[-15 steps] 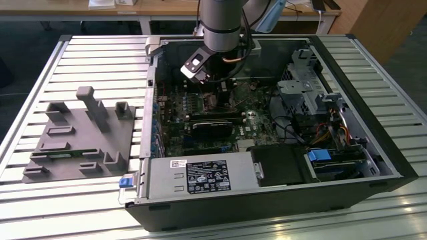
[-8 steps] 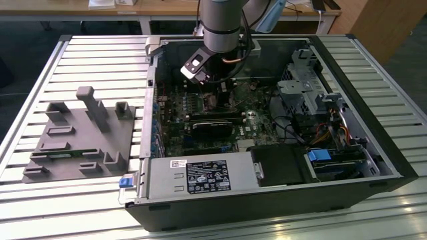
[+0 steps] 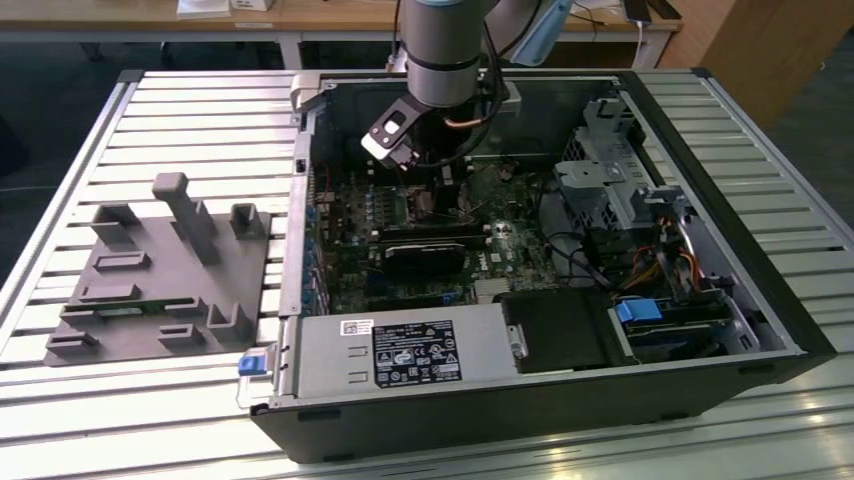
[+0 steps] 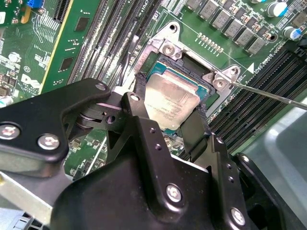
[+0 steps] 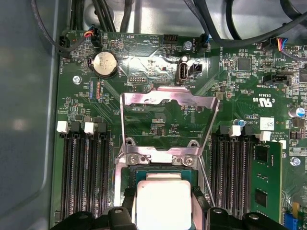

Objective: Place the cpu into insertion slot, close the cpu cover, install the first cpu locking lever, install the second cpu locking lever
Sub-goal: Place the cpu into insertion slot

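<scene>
The cpu (image 4: 169,101), a small square chip with a silver-grey top, lies in the insertion slot (image 4: 165,48) of the green motherboard (image 4: 57,52). My gripper (image 4: 170,109) straddles it, one black finger (image 4: 139,98) against each of two opposite edges, so it is shut on the cpu. In the first wrist view the cpu (image 5: 163,203) sits between the fingertips of the gripper (image 5: 163,207). Beyond it the cpu cover (image 5: 168,103), a thin silver frame, stands swung open from its hinge. A thin wire locking lever (image 4: 271,94) sticks out beside the slot, unlatched. In the exterior view the gripper (image 3: 424,188) reaches down into the case.
Black memory slots (image 5: 84,177) flank the insertion slot on both sides. A round coin battery (image 5: 105,63) and cables (image 5: 211,19) lie past the cover. The open computer case (image 3: 534,400) holds a power supply (image 3: 400,352) and drive bays (image 3: 627,190). A grey fixture (image 3: 160,270) sits on the slatted table.
</scene>
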Controlling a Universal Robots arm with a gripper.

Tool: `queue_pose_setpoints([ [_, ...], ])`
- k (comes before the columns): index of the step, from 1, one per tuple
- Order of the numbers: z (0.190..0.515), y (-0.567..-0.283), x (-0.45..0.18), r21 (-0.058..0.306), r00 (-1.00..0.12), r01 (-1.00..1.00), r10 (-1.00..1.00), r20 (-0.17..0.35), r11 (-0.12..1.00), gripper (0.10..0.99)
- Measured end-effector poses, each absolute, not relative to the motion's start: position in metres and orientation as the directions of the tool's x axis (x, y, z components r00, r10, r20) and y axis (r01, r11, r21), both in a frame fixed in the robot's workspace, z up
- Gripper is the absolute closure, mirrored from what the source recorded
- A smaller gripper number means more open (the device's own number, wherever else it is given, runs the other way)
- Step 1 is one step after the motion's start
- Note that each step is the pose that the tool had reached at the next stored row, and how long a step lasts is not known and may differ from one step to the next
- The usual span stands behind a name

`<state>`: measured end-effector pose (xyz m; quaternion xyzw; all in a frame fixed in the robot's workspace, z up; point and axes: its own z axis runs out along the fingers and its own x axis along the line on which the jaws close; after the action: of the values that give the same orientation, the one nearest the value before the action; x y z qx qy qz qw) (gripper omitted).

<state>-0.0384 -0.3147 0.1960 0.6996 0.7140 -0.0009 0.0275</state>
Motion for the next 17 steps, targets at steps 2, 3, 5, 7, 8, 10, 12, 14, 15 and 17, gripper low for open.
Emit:
queue_pose_setpoints([
  [2, 0.1955, -0.3147, -0.0383, 0.037, -0.02, 0.999, 0.999, -0.04, 0.021, 0.545],
  [3, 0.1954, -0.3147, -0.0383, 0.037, -0.02, 0.999, 0.999, -0.041, 0.021, 0.545],
  [5, 0.1953, -0.3147, -0.0383, 0.037, -0.02, 0.999, 0.999, -0.041, 0.021, 0.545],
  [7, 0.1952, -0.3147, -0.0383, 0.037, -0.02, 0.999, 0.999, -0.041, 0.021, 0.533],
  [8, 0.1952, -0.3147, -0.0384, 0.037, -0.02, 0.999, 0.999, -0.041, 0.021, 0.533],
  [10, 0.1951, -0.3147, -0.0383, 0.037, -0.02, 0.999, 0.999, -0.041, 0.021, 0.471],
  [12, 0.1951, -0.3147, -0.0383, 0.037, -0.02, 0.999, 0.999, -0.041, 0.021, 0.471],
  [14, 0.195, -0.3143, -0.0383, 0.037, -0.019, 0.999, 0.999, -0.04, 0.021, 0.471],
  [15, 0.195, -0.314, -0.0383, 0.037, -0.019, 0.999, 0.999, -0.04, 0.021, 0.471],
  [17, 0.1951, -0.3131, -0.0383, 0.037, -0.02, 0.999, 0.999, -0.041, 0.021, 0.471],
])
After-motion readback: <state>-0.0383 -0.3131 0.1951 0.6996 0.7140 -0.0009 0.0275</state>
